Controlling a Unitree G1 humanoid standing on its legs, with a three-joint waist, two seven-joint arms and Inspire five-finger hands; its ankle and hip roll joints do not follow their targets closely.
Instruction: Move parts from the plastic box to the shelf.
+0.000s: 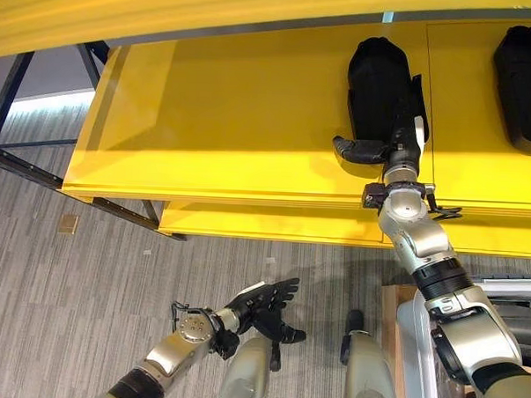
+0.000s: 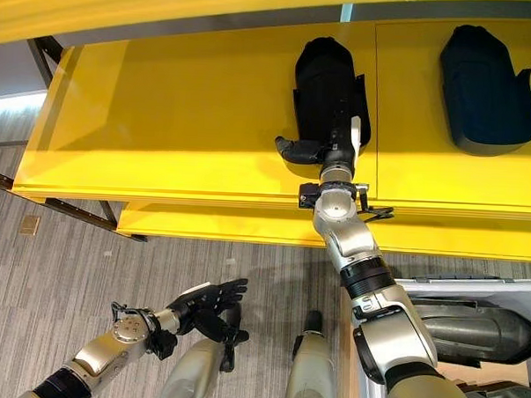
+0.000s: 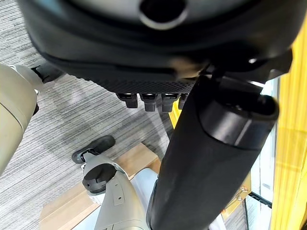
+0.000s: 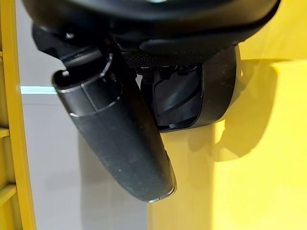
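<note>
A black moulded part (image 1: 381, 81) lies on the yellow shelf (image 1: 207, 117), right of its middle. My right hand (image 1: 398, 156) reaches over the shelf's front edge to the near end of this part. Its fingers lie straight against the part and the thumb (image 4: 120, 139) sticks out to the left, clear of it. The right wrist view has the part (image 4: 213, 91) just past the fingers. The plastic box (image 2: 460, 285) stands on the floor at the lower right, with dark grey parts (image 2: 471, 327) inside. My left hand (image 1: 265, 305) hangs low over the floor, open and holding nothing.
A second black part (image 2: 482, 81) lies further right on the same shelf. A higher yellow tier (image 1: 168, 10) overhangs the back and a lower one (image 1: 273, 221) juts out beneath. A black frame leg (image 1: 15, 82) stands at the left.
</note>
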